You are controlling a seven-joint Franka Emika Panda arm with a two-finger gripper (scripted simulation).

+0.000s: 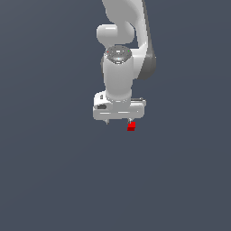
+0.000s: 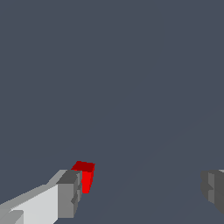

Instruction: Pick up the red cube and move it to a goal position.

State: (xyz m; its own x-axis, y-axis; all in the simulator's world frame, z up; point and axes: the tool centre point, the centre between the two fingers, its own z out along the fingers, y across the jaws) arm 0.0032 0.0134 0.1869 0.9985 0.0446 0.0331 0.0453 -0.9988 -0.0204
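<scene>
From my station the exterior view shows the white arm (image 1: 122, 54) hanging straight down over a plain dark grey floor (image 1: 49, 180), wrist vertical. The gripper (image 1: 119, 122) has its fingers spread wide, nothing between them; I read it as released. The red cube (image 1: 131, 127) sits under the fingertip on the exterior view's right, well below that tip. The wrist view agrees: the cube (image 2: 85, 176) lies well below the fingers, partly hidden behind one grey finger pad (image 2: 69, 192), not touching it, while the opposite pad (image 2: 213, 188) stands well apart across bare floor. So the cube is below the gripper, off to one side. I cannot tell whether the cube rests on the floor.
</scene>
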